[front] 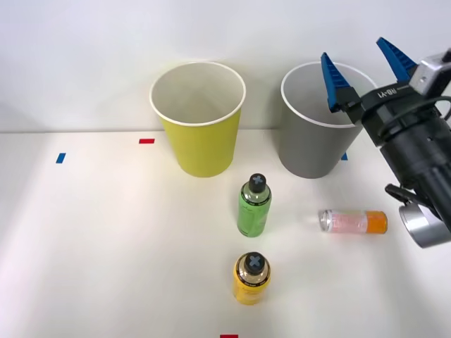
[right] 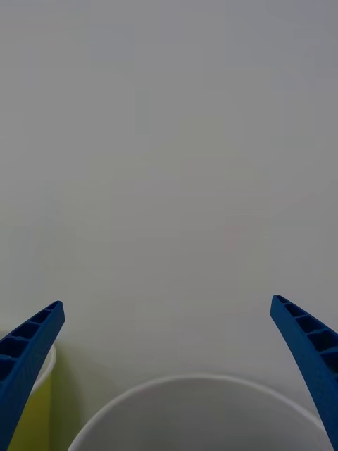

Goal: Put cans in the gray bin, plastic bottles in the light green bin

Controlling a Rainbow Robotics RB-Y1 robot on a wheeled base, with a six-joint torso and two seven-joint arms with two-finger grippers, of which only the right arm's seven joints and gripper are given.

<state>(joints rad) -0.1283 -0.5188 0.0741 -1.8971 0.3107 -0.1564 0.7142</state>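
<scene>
My right gripper (front: 358, 55) hangs open and empty just above the right part of the gray bin (front: 310, 151), fingers (front: 332, 79) spread wide. In the right wrist view the gripper (right: 169, 310) frames the gray bin's white rim (right: 190, 384), with the light green bin (right: 32, 416) at one side. The light green bin (front: 201, 144) stands left of the gray one. A pale pink can (front: 352, 222) with an orange end lies on its side in front of the gray bin. A green bottle (front: 254, 208) and a yellow bottle (front: 251, 279), both black-capped, stand upright nearer the front.
The white table (front: 106, 232) meets a white wall behind the bins. Small tape marks sit on it: blue (front: 60, 158), red (front: 146, 141), and red (front: 229, 336) at the front edge.
</scene>
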